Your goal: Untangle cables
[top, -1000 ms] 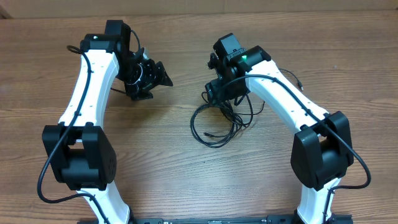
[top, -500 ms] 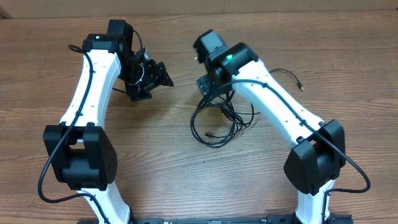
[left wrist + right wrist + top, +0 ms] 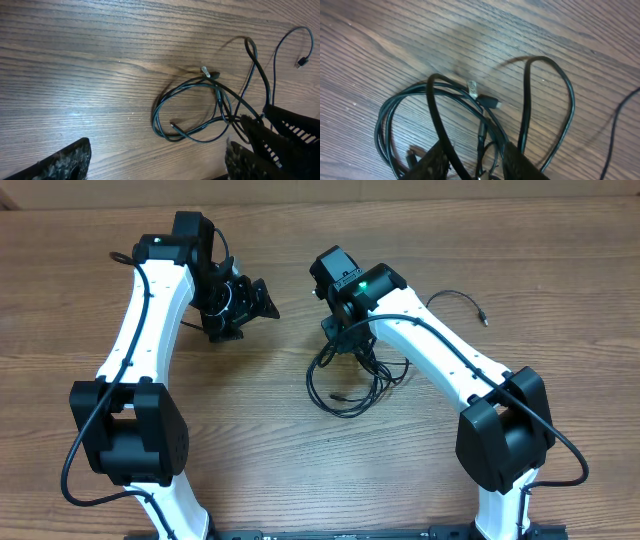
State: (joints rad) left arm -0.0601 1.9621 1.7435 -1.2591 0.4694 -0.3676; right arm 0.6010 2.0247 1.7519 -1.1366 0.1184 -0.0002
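Observation:
The cables [image 3: 345,385] lie as one tangle of thin black loops on the wooden table, right of centre. One strand runs off to the right and ends in a small plug [image 3: 483,318]. My right gripper [image 3: 345,345] is at the tangle's top edge. In the right wrist view its fingers [image 3: 477,165] are drawn close together with several cords [image 3: 480,110] passing between them, and a silvery plug [image 3: 472,89] lies just ahead. My left gripper [image 3: 250,315] is open and empty, to the left of the tangle. The left wrist view shows its spread fingers [image 3: 155,165] short of the cables [image 3: 200,110].
The table [image 3: 250,440] is bare wood. The right arm's white links [image 3: 440,350] reach over the loose strand. The right gripper's black body [image 3: 290,145] shows at the lower right of the left wrist view.
The right arm has swung its wrist to the left and settled on the tangle's top, uncovering more of the strand on the right. The left arm has not moved.

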